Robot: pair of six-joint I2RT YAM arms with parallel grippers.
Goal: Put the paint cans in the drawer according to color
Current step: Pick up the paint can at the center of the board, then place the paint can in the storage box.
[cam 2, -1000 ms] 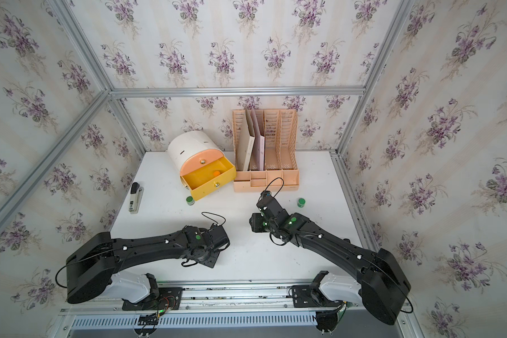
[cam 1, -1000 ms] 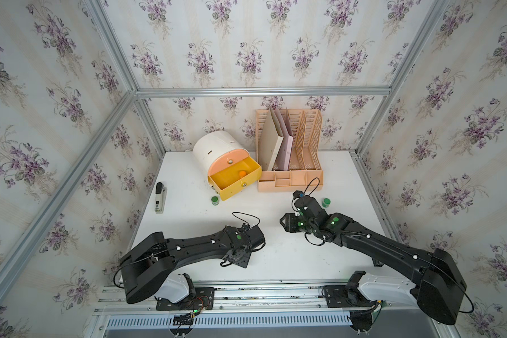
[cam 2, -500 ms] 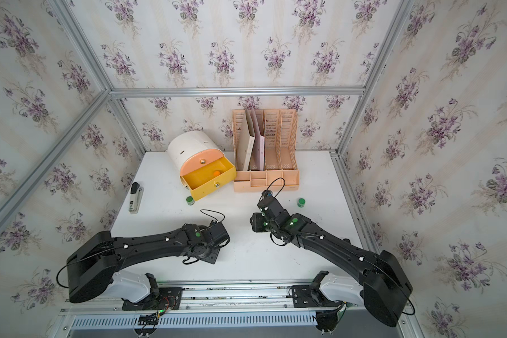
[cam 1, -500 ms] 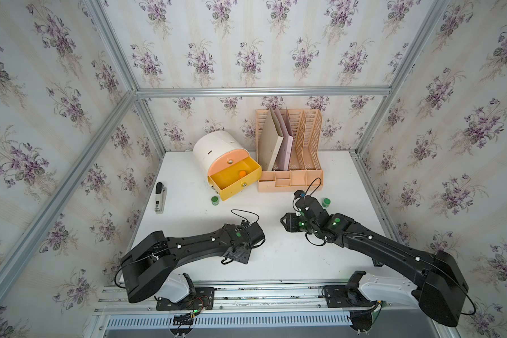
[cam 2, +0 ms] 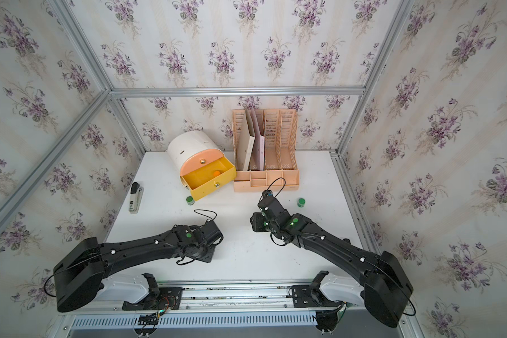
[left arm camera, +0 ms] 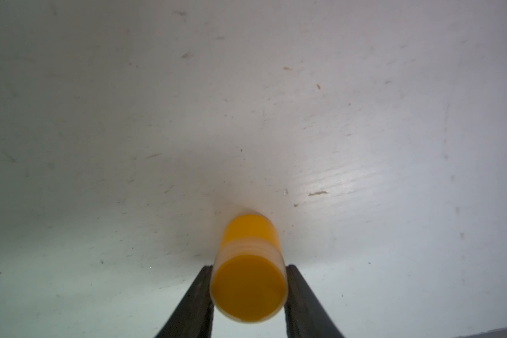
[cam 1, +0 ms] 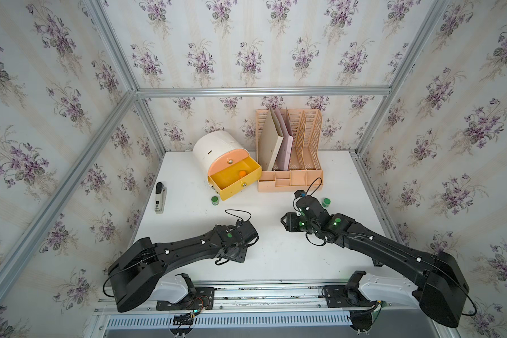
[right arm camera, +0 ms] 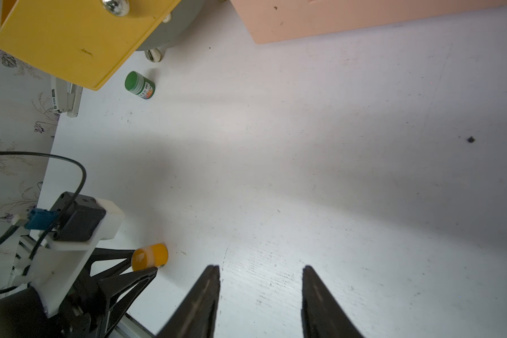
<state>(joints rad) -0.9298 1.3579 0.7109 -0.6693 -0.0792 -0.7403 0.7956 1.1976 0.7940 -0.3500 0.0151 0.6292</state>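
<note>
My left gripper (left arm camera: pixel 248 269) is shut on a small orange paint can (left arm camera: pixel 248 281), held low over the white table near its front. The right wrist view shows the same orange can (right arm camera: pixel 150 257) between the left fingers. My right gripper (right arm camera: pixel 259 270) stands open and empty over bare table, right of centre (cam 1: pixel 287 224). The white drawer chest (cam 1: pixel 214 149) has its yellow drawer (cam 1: pixel 234 181) pulled out, with an orange ball (cam 1: pixel 242 173) inside. One green can (cam 1: pixel 215 200) stands just in front of that drawer. Another green can (cam 1: pixel 326 202) stands beside my right wrist.
A black-and-grey stapler (cam 1: pixel 159 199) lies at the table's left edge. A peach file rack (cam 1: pixel 290 152) with folders stands at the back, right of the chest. Wallpapered walls and metal posts close in the table on three sides.
My left gripper's jaws have closed onto the orange can. The left wrist shifted slightly. The right arm has barely moved.
</note>
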